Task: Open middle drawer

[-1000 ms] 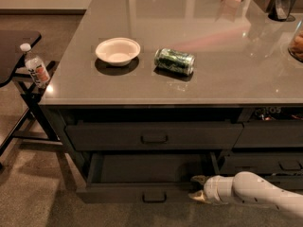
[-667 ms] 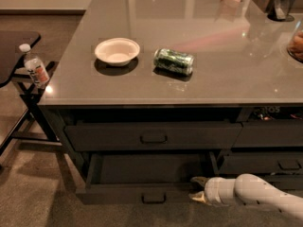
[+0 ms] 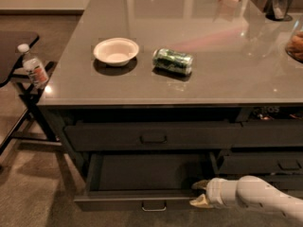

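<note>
The middle drawer [image 3: 142, 200] is the wide dark grey one below the top drawer [image 3: 153, 136]. It stands pulled out, showing its dark flat inside, and its small loop handle [image 3: 154, 205] sits at the centre of the front. My gripper [image 3: 199, 193] comes in from the lower right on a white arm, at the right end of that drawer's front. One gold fingertip [image 3: 200, 185] is behind the front panel, and the other is in front of it. The fingers are closed on the panel.
On the grey counter [image 3: 213, 79] lie a white bowl [image 3: 116, 51] and a green can [image 3: 173, 61] on its side. More small drawers [image 3: 279, 164] are at the right. At the left, a water bottle [image 3: 33, 65] stands on a black folding stand. The floor is brown carpet.
The middle drawer's front has slid further out toward the camera. My gripper has moved the same way, staying at the drawer's right end.
</note>
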`<state>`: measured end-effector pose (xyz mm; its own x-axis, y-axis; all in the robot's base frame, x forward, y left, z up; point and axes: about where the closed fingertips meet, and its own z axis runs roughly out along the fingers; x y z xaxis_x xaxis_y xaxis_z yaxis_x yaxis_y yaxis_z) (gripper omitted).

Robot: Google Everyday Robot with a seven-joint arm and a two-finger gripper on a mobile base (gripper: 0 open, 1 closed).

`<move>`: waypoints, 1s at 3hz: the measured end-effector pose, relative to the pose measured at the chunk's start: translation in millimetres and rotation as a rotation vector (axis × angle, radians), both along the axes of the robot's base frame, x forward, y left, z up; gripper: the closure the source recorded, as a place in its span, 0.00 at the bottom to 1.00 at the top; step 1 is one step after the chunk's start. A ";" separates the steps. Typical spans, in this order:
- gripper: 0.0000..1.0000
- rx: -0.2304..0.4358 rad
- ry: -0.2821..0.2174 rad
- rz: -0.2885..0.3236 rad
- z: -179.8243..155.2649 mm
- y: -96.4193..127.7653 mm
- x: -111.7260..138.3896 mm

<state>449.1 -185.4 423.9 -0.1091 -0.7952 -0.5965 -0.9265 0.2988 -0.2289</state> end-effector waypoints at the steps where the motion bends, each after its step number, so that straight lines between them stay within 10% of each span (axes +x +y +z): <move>1: 1.00 0.007 0.008 -0.015 0.3 -1.1 -17.1; 3: 0.61 0.009 0.010 -0.019 -0.4 -1.1 -19.7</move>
